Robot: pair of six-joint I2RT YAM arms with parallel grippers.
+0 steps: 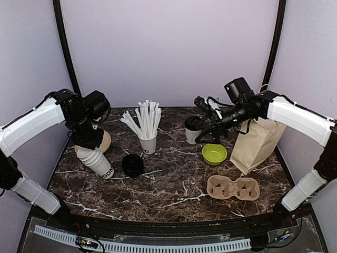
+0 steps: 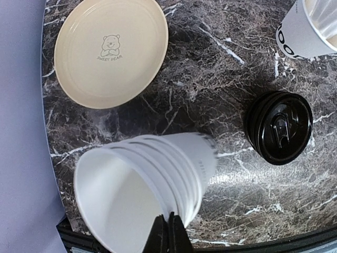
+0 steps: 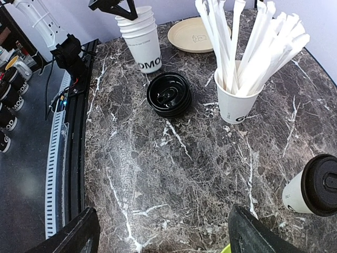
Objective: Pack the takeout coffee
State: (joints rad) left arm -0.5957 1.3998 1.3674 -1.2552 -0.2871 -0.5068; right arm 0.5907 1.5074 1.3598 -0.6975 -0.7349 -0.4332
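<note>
The takeout coffee [image 1: 192,130], a white cup with a black lid, stands at the back centre. It shows at the right edge of the right wrist view [image 3: 315,187]. My right gripper [image 1: 204,125] hovers close beside it, wide open and empty [image 3: 168,238], and the cup is outside the jaws. My left gripper [image 1: 87,140] is shut on the rim of a stack of lidless white cups [image 2: 152,184], which is tilted over the table at the left [image 1: 98,161]. A brown paper bag [image 1: 256,142] stands at the right.
A pile of black lids [image 1: 132,165] lies right of the cup stack. A white cup of straws [image 1: 148,141] stands behind it. A beige plate [image 2: 110,50] is at the back left. A green bowl [image 1: 214,154] and a cardboard cup carrier [image 1: 233,187] lie front right.
</note>
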